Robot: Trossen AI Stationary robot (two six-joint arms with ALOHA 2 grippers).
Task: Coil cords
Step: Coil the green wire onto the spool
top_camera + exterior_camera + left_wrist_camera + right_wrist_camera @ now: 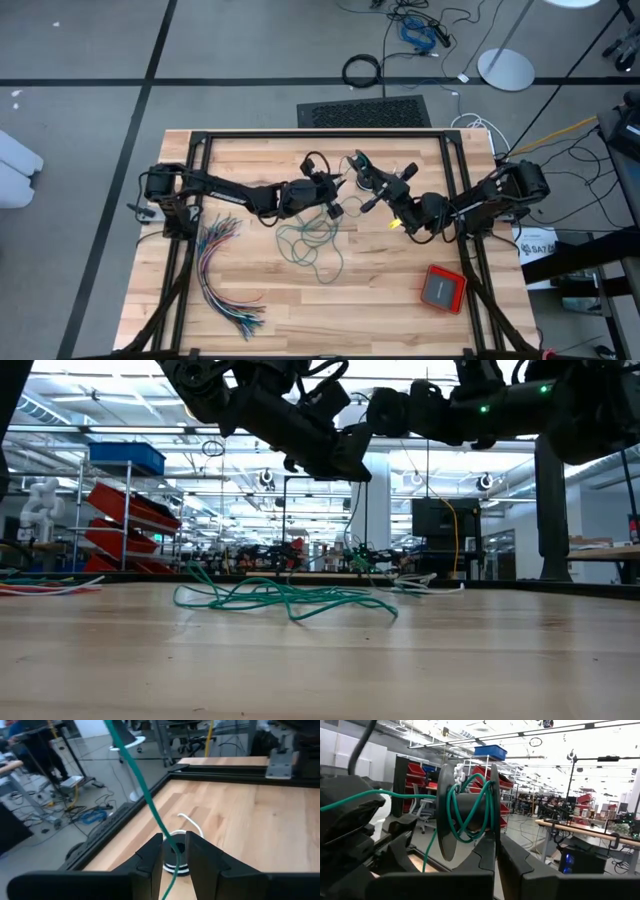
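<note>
High view, arms: both dark arms reach to the middle of the light wooden table point(300, 310); the left gripper point(333, 207) and right gripper point(372, 190) meet near its far centre.
High view, cord: the thin teal-green cord point(312, 240) lies in loose tangled loops on the wood just in front of the left gripper.
High view, other things: a fanned bundle of many-coloured wires point(222, 275) lies at the table's left side; a flat red-orange square box point(443, 288) sits near the right front corner.
Low view: the teal-green cord point(285, 597) sprawls flat on the tabletop, both arms hanging above it; a white cord end point(430, 588) lies farther back.
Left wrist view: the left gripper point(172, 851) has its fingers point(150, 857) set narrowly with the teal-green cord point(145, 795) running slack between them; whether they pinch it, I cannot tell. A white cord loop point(192, 826) lies on the wood beyond.
Right wrist view: the right gripper point(496, 852) is clamped on the rim of a dark round-flanged spool point(467, 812), held upright, with several turns of teal-green cord point(470, 810) wound around its core; a strand leads off toward the left arm.
</note>
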